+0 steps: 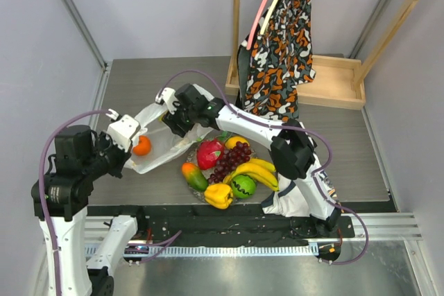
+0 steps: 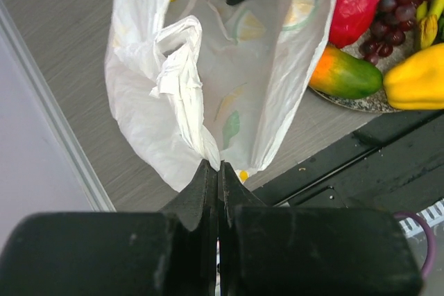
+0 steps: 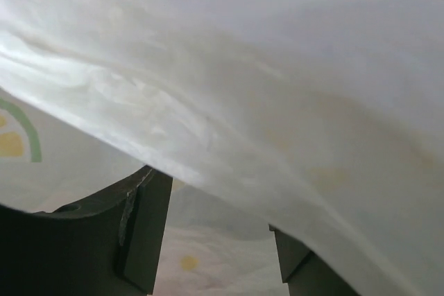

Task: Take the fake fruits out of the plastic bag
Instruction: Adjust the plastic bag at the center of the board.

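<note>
The left gripper (image 2: 218, 168) is closed tight on a twisted edge of the plastic bag (image 2: 208, 67), which lies open on the table (image 1: 333, 143) at centre left. An orange (image 1: 141, 145) sits at the bag's left end, just beside that gripper. The right gripper (image 3: 218, 206) reaches into the bag's mouth, fingers apart and nothing solid between them – only film draped over. To the right, a plate (image 2: 354, 104) holds red fruit (image 1: 209, 152), grapes (image 1: 234, 157), mango (image 1: 194, 175), yellow pepper (image 1: 218, 195), green ball (image 1: 243, 186) and bananas (image 1: 257, 172).
</note>
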